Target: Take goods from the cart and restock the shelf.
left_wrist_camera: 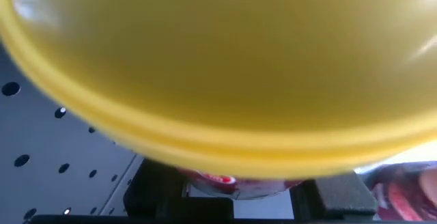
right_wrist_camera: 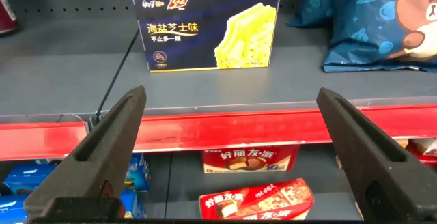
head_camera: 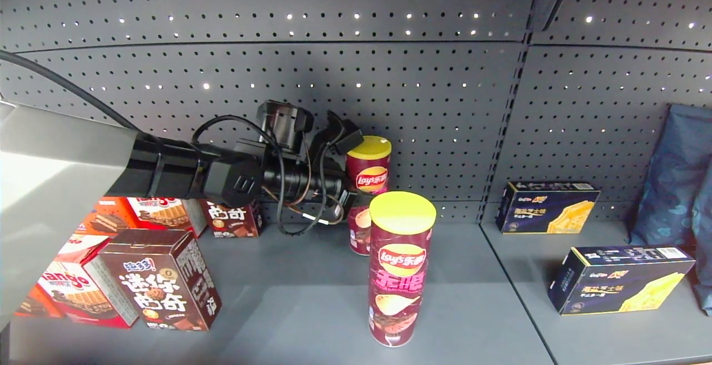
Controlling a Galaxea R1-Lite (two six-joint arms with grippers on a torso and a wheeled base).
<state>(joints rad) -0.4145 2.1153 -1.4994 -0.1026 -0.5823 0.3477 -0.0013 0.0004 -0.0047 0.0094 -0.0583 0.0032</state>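
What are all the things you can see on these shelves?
front chip can: one, maroon with yellow lid, standing mid-shelf.
back chip can: one, same colours, near the pegboard, in the left gripper.
cookie boxes: two, brown, left part of the shelf.
wafer boxes: about three, red-orange, far left.
biscuit boxes: two, dark blue and yellow, right section.
snack bags: blue, far right, count unclear.
lower-shelf boxes: two, red, shelf below.
left gripper: black, shut on the back chip can.
right gripper: black, open, facing the shelf's red edge.

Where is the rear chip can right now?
Head view, near centre: the rear chip can is at the pegboard, directly behind the front can, held by the left gripper.
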